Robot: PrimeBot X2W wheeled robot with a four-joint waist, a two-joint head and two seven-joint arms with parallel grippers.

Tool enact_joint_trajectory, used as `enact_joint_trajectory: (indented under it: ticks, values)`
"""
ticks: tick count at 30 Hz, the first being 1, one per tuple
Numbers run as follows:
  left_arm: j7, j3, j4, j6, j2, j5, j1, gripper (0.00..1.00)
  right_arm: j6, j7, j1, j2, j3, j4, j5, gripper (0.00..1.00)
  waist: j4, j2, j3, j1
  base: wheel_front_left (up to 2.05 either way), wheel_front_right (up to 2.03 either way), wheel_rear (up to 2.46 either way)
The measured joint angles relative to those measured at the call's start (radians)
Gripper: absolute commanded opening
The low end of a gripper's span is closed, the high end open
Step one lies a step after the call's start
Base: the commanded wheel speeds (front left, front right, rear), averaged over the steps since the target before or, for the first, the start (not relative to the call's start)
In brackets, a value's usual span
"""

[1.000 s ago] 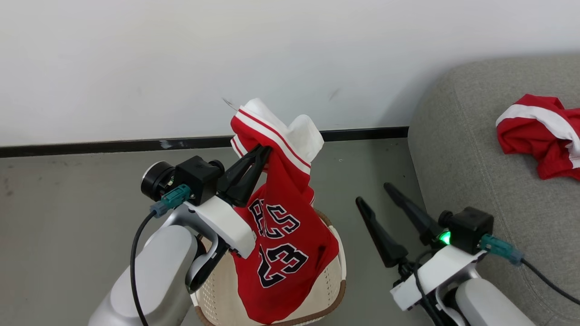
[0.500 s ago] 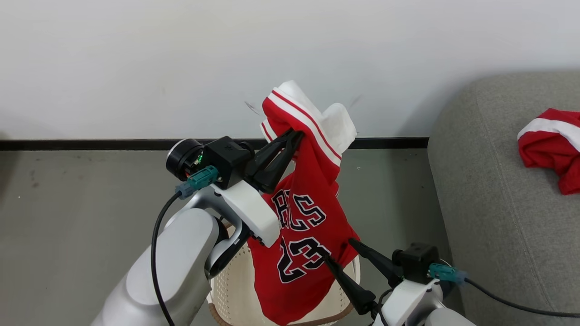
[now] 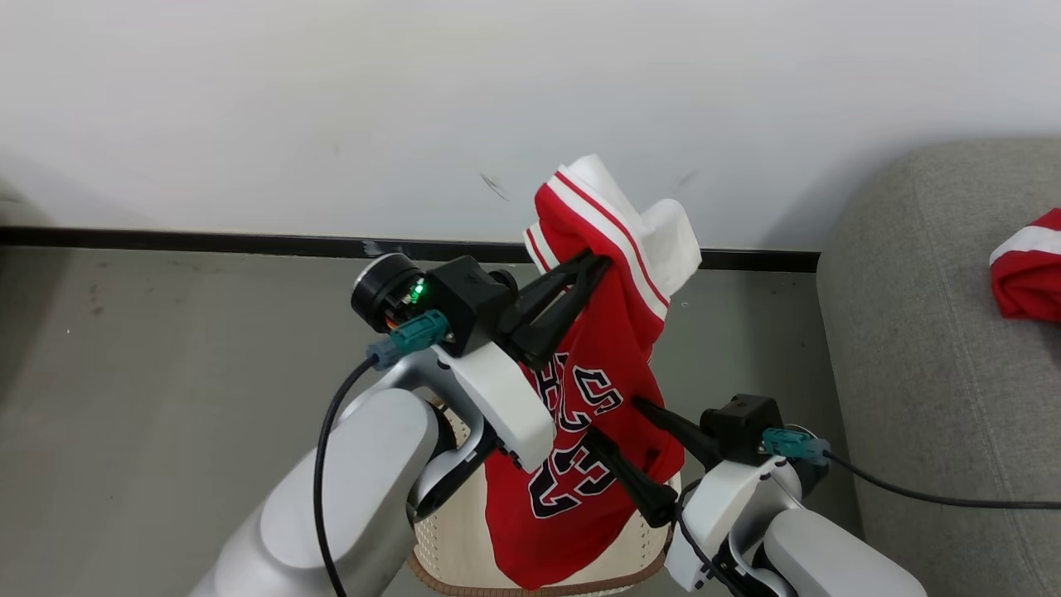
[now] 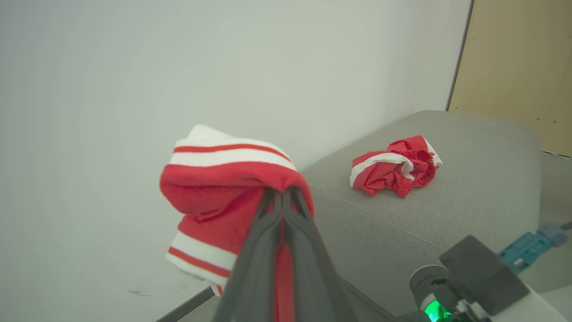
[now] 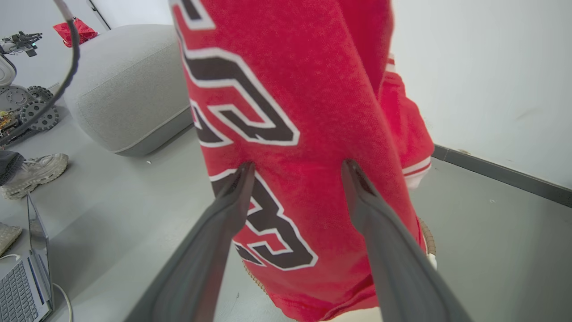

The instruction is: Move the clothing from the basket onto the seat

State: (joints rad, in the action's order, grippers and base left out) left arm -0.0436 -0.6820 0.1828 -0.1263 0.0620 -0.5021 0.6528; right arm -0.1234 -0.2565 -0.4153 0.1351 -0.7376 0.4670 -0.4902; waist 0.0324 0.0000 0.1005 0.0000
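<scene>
White wall (image 3: 331, 108) behind left gripper (image 3: 593, 264), jaws clamped on jersey (image 3: 617, 332); right gripper (image 3: 615, 419), jaws wide apart, by it

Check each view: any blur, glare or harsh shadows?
Head view: soft even light, no glare; the grey fabric sofa casts a faint shadow on the wall. Left wrist view: the shut left claw blurs near the lens. Right wrist view: the red fabric jersey with black lettering looks slightly soft.

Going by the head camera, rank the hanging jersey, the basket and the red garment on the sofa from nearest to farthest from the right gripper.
1. The hanging jersey, at the right gripper's open jaws.
2. The basket, just below.
3. The red garment, far right on the sofa.
</scene>
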Motion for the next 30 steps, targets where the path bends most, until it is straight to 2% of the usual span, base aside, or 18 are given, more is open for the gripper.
enact_joint_trajectory:
  ticks: [8,16,17,18,19,20,21,23,30]
  values:
    - [0.013,-0.057,-0.019,0.0,-0.005,-0.01,0.004,0.0,0.0,0.0,-0.049,-0.014,-0.064,0.072,-0.03,1.0,0.022,0.0,0.004,0.0,0.0,0.0,0.0]
    - [0.022,-0.086,-0.026,0.0,-0.009,-0.026,0.011,0.0,0.0,0.0,-0.107,-0.025,-0.064,0.123,-0.055,1.0,0.044,0.0,0.007,0.0,0.0,0.0,0.0]
    - [0.024,-0.087,-0.027,0.0,-0.009,-0.028,0.011,0.0,0.0,0.0,-0.112,-0.026,-0.064,0.125,-0.055,0.93,0.046,0.0,0.008,-0.0001,0.0,0.0,0.0]
    - [0.025,-0.088,-0.027,0.0,-0.009,-0.031,0.012,0.0,0.0,0.0,-0.117,-0.027,-0.064,0.128,-0.056,0.69,0.048,0.0,0.009,0.0,0.0,0.0,0.0]
    - [0.025,-0.088,-0.027,0.0,-0.009,-0.035,0.012,0.0,0.0,0.0,-0.122,-0.028,-0.065,0.131,-0.056,0.69,0.049,0.0,0.01,0.0,0.0,0.0,0.0]
    - [0.025,-0.088,-0.027,0.0,-0.009,-0.037,0.012,0.0,0.0,0.0,-0.127,-0.029,-0.065,0.134,-0.056,0.47,0.05,0.0,0.01,0.0,0.0,0.0,0.0]
    - [0.025,-0.088,-0.028,0.0,-0.009,-0.041,0.012,0.0,0.0,0.0,-0.13,-0.029,-0.066,0.137,-0.058,0.36,0.051,0.0,0.011,0.0,0.0,0.0,0.0]
    - [0.025,-0.088,-0.028,0.0,-0.009,-0.047,0.012,0.0,0.0,0.0,-0.137,-0.029,-0.072,0.146,-0.067,0.02,0.052,0.0,0.012,0.0,0.0,0.0,0.0]
    - [0.025,-0.083,-0.026,0.0,-0.009,-0.052,0.012,0.0,0.0,0.0,-0.147,-0.034,-0.09,0.156,-0.078,0.0,0.049,0.0,0.014,0.0,0.0,0.0,0.0]
